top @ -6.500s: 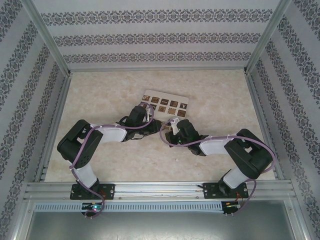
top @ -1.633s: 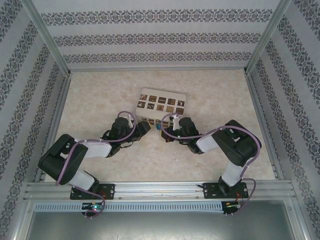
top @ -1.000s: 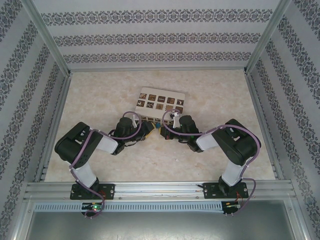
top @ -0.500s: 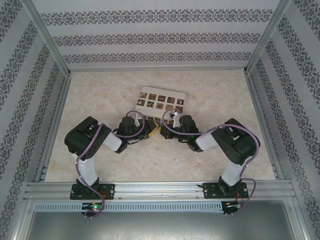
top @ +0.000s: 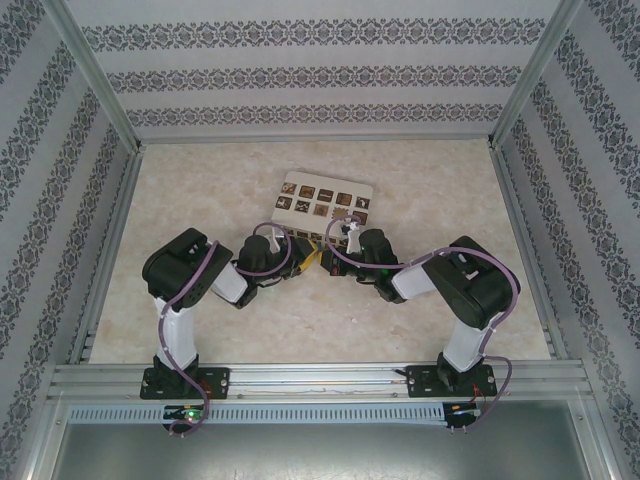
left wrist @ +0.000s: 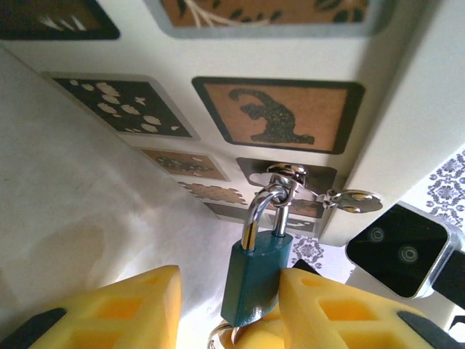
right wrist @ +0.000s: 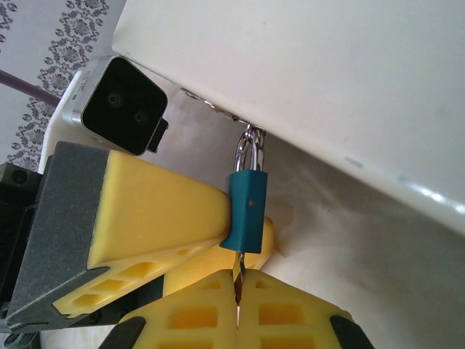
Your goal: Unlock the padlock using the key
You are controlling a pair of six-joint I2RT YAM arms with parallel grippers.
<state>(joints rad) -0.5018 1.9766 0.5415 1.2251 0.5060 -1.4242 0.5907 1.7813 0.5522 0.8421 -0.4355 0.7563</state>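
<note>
Teal, silver-shackled padlock (right wrist: pixel 247 211) is being flanked by the wide left pincer (left wrist: pixel 231 292). Thin grey metal key (right wrist: pixel 236 285) is being pinched by the right pincer (right wrist: pixel 237 313); the unclamped padlock risks being pushed aside.

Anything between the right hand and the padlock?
The key: its thin blade runs from the shut right hand up to the bottom of the padlock, in the right wrist view.

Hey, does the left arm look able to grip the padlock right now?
Probably yes. The left claw is open with a finger on either side of the padlock, nothing else between them. The right claw holds the key at its underside.
</note>
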